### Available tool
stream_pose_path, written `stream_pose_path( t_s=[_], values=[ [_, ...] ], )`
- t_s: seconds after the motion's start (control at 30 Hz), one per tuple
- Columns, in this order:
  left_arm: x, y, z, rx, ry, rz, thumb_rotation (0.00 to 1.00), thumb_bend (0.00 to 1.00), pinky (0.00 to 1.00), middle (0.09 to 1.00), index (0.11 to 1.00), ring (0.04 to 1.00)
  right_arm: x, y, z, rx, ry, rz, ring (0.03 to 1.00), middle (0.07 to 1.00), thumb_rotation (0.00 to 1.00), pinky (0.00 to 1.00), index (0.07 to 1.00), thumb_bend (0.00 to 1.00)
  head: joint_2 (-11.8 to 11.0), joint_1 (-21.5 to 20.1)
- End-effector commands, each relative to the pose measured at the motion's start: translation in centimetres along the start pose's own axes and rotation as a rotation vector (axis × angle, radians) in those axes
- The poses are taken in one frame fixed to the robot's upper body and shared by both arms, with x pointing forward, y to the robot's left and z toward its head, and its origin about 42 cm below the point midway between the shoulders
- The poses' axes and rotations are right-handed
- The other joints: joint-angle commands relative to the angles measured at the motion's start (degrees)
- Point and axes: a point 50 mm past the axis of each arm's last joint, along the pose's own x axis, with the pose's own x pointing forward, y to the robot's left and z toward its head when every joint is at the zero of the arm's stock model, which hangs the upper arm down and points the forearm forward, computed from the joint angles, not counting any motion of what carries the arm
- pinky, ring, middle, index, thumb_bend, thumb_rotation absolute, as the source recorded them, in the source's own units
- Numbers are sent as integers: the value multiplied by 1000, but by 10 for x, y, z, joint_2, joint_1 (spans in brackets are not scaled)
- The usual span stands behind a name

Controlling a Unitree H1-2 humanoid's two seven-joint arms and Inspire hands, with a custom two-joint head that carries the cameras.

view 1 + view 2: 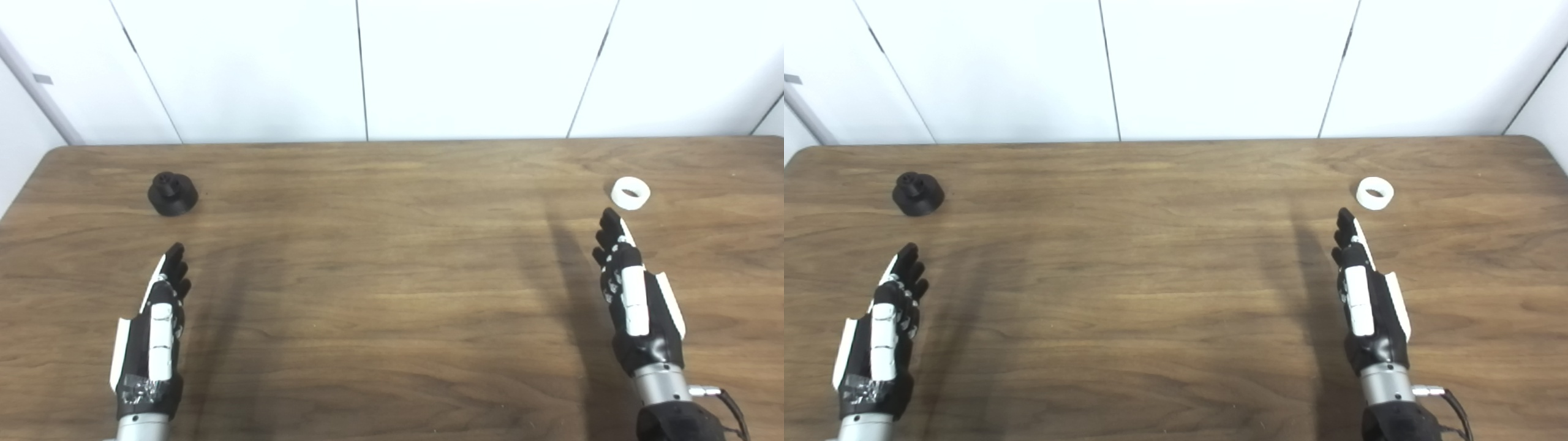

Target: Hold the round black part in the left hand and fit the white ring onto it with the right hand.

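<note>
On table (392,294): 1 black part (173,193) | 1 white ring (630,193) | 2 empty hands: left hand (156,331), right hand (634,300)

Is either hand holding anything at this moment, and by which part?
Nothing is held. The left hand and right hand are open; the black part and white ring lie untouched on the table.

A wooden table (392,257) with dark grain and rounded far corners is seen filling most of the view. White wall panels (478,67), split by thin dark seams, are seen behind it at 12 o'clock.
</note>
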Motion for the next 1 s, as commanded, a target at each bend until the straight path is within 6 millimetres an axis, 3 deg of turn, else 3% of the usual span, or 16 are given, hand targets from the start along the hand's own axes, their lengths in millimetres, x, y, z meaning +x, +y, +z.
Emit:
stream_pose_path(
  t_s=[0.0, 0.37, 0.7, 0.97],
  values=[
    [5, -1, 8, -9, -61, 6, 946, 587, 1000, 1000, 967, 1000, -7, -3, 6, -1, -34, -1, 1000, 999, 1000, 1000, 980, 626, 0, 0],
    [3, -1, 7, -8, -54, -1, 935, 584, 1000, 1000, 965, 1000, -8, -4, 6, -8, -37, 3, 1000, 999, 1000, 1000, 982, 617, -3, 15],
    [-4, -12, -1, 24, -60, -18, 971, 512, 1000, 1000, 957, 1000, -11, -15, -2, -15, -20, 19, 1000, 999, 1000, 1000, 984, 604, -42, 116],
    [-8, -25, -13, 16, -65, -19, 904, 503, 1000, 1000, 950, 1000, -10, -18, -5, -13, -4, 46, 1000, 1000, 1000, 1000, 1000, 596, -81, 179]
  ],
)
